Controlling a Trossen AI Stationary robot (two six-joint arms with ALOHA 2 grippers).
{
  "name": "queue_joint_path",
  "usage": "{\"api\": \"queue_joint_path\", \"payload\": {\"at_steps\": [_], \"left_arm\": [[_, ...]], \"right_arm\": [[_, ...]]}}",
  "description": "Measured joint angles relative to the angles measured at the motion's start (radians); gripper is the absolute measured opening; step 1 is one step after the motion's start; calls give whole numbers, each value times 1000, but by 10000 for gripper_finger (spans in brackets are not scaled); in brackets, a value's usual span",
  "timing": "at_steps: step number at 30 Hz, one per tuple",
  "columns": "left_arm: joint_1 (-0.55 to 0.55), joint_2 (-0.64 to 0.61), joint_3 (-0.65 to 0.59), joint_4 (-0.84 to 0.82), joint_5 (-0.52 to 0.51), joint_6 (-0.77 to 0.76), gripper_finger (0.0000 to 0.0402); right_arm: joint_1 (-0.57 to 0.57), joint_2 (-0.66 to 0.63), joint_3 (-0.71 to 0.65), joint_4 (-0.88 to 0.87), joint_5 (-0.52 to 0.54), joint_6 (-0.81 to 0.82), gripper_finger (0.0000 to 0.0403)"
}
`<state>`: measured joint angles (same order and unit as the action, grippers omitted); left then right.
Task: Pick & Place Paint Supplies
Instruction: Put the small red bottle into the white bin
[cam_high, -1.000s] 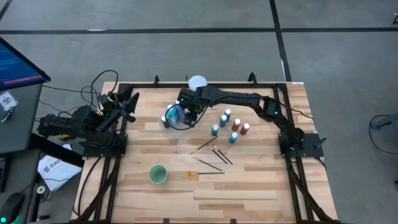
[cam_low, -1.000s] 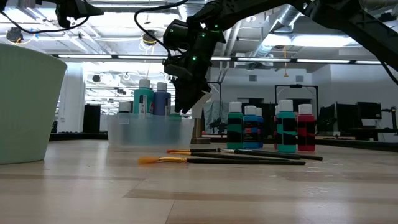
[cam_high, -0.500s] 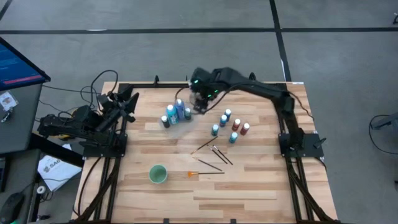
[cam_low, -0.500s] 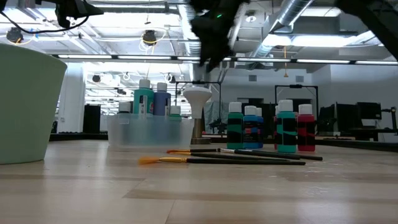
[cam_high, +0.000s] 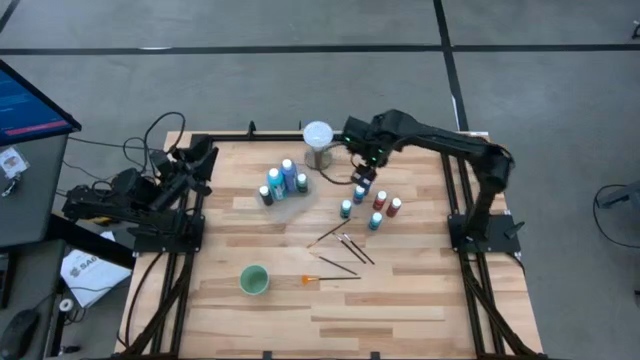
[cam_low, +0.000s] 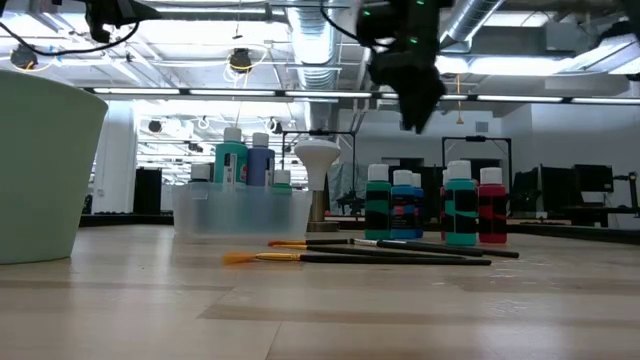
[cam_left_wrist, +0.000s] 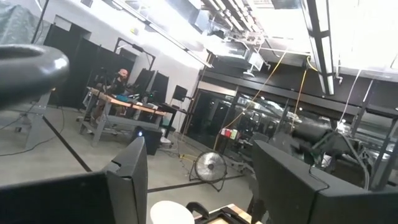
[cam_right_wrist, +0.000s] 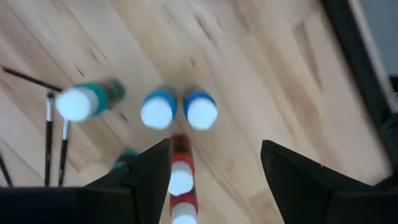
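Observation:
Several white-capped paint bottles (cam_high: 283, 182) stand in a clear tub (cam_low: 240, 212) left of the table's middle. More loose bottles (cam_high: 368, 203) of blue, teal and red stand upright right of it, also seen from above in the right wrist view as loose bottles (cam_right_wrist: 158, 111). Thin dark brushes (cam_high: 342, 243) lie nearer the front, one of them orange-tipped (cam_high: 308, 279). My right gripper (cam_right_wrist: 214, 168) hangs open, pointing down, high above the loose bottles, and holds nothing. My left gripper (cam_left_wrist: 199, 180) waits open at the table's left edge, raised and pointing into the room.
A white globe on a grey stand (cam_high: 318, 136) is at the far edge, just left of my right gripper (cam_high: 362, 168). A green cup (cam_high: 254, 280) stands near the front left. Bare wood lies along the front and front right.
My right gripper has risen from the clear tub and swung toward the table's right edge, ending high over the loose bottles. The bottles in the tub have stayed standing where they were.

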<state>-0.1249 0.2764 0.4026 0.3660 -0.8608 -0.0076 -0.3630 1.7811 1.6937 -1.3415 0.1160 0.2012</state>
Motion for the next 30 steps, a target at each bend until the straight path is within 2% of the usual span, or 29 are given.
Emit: {"api": "queue_joint_path", "payload": {"at_steps": [4,8,12,17,30], "left_arm": [[0,0,0,0,0,0,199],[0,0,0,0,0,2,199],[0,0,0,0,-1,2,199],[0,0,0,-1,-2,2,199],[0,0,0,-2,-3,0,199]], "right_arm": [[7,-151,-208,89,-80,90,239],[41,-298,-369,121,-86,195,240],[88,-384,-486,162,-87,276,240],[131,-386,-568,217,-90,321,240],[124,-287,-572,193,-36,247,240]]}}
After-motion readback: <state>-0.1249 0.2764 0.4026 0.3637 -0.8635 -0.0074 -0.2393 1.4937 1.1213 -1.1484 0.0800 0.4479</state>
